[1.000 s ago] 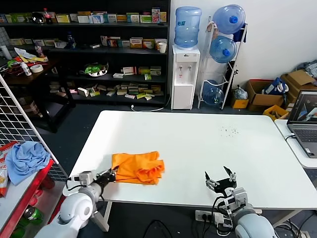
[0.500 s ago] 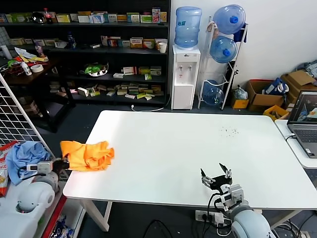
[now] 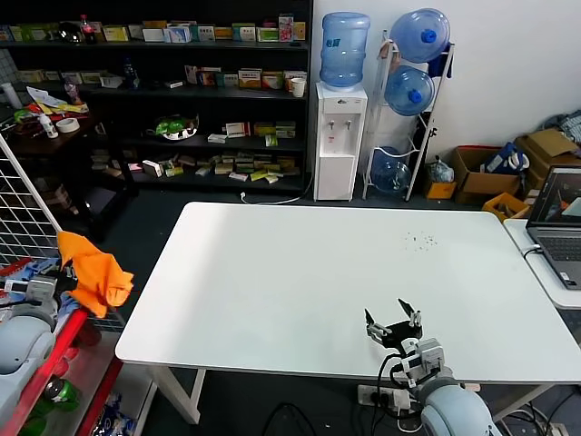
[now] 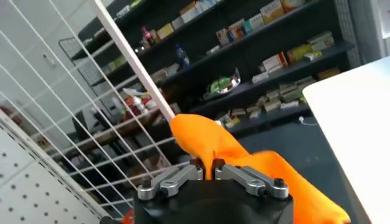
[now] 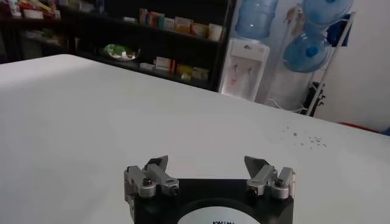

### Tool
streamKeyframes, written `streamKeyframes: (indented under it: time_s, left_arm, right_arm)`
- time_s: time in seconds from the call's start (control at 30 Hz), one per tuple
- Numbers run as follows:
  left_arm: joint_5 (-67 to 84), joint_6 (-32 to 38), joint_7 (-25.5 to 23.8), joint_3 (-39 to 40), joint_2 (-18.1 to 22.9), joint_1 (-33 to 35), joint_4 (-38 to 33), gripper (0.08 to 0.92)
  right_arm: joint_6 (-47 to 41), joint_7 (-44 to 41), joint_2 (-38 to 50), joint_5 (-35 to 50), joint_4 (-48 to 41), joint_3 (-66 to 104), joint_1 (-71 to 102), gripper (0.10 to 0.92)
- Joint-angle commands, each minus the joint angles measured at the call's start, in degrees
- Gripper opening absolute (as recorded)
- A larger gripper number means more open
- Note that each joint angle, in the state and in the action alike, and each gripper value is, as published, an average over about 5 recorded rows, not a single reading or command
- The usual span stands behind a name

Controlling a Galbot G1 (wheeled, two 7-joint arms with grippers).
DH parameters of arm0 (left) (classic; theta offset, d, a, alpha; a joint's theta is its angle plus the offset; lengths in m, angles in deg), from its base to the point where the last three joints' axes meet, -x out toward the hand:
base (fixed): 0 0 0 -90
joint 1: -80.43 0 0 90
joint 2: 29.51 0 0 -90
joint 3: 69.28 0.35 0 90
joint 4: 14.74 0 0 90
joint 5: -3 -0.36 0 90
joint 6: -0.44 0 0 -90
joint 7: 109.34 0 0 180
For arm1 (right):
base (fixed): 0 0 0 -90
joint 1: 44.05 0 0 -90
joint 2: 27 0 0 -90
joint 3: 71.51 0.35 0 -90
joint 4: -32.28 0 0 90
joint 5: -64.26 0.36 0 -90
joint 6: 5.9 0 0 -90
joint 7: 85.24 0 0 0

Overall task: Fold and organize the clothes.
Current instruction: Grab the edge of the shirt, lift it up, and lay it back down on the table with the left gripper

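The bright orange T-shirt (image 3: 93, 272) hangs bunched in the air to the left of the white table (image 3: 300, 272), over the red rack and beside the wire grid. My left gripper (image 3: 50, 289) is shut on a fold of it; in the left wrist view the orange T-shirt (image 4: 244, 164) rises from between the jaws of the left gripper (image 4: 207, 169). My right gripper (image 3: 392, 324) is open and empty just above the table's front edge, right of centre; in the right wrist view the right gripper (image 5: 208, 170) has nothing between its jaws.
A light blue cloth (image 3: 36, 269) lies on the red rack (image 3: 54, 341) under the shirt. A white wire grid panel (image 3: 27, 218) stands at the left. A laptop (image 3: 558, 222) sits on a side table at the right. Shelves and a water dispenser (image 3: 339, 136) stand behind.
My left gripper has carried the orange T-shirt off the table's front left part, leftward past the edge and over the red rack. My right gripper has shifted slightly left.
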Motion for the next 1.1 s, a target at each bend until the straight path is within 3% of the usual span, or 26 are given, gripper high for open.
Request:
streamKeyframes:
  time_s: [0.03, 0.37, 0.77, 1.1]
  left_arm:
    - [-1.94, 0.85, 0.19, 1.12, -5.26, -0.22, -0.19, 0.156]
    - [-3.69, -1.08, 0.51, 8.91, 3.35, 0.61, -4.74, 0.156]
    - [1.53, -4.63, 3.28, 14.23, 12.16, 1.44, -16.14, 0.156]
    - [2.51, -4.23, 5.47, 16.21, 18.8, 0.97, -18.23, 0.156]
  right_arm:
    - [0.25, -0.1, -0.17, -0.11, -0.05, -0.06, 0.12, 0.823]
    - [0.34, -0.11, -0.43, -0.93, 0.8, 0.65, 1.93, 0.823]
    - [0.64, -0.23, -0.35, -2.01, 0.92, 1.0, 2.5, 0.823]
    - [0.58, -0.5, 0.19, -2.08, 0.43, 0.96, 1.75, 0.823]
